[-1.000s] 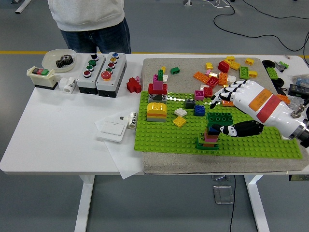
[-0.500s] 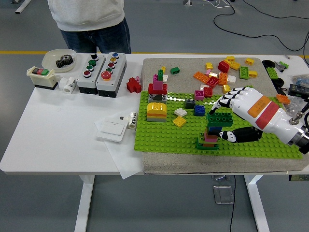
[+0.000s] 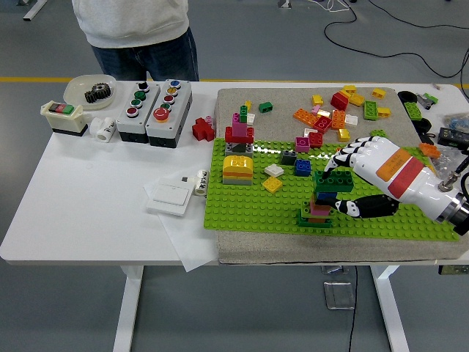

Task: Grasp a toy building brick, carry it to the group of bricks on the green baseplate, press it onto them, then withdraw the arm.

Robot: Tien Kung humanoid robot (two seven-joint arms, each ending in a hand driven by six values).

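Green brick (image 3: pixel 334 180) now sits atop the small tower (image 3: pixel 318 204) on the baseplate (image 3: pixel 249 209), my right hand (image 3: pixel 366 176) has lowered, fingers still clamped on it, so I judge pressing nearly done.

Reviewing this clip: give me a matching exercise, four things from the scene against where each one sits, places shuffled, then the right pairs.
Things:
1. dark green brick
2. black gear
3. red cross-shaped brick
4. yellow-topped stack

Places:
A. in the white dish at the table's far left
B. on the baseplate's left part
C. atop the small tower, at the right hand's fingers
D. on the bare table, left of the mat

Pairs: 1-C, 2-A, 3-D, 4-B
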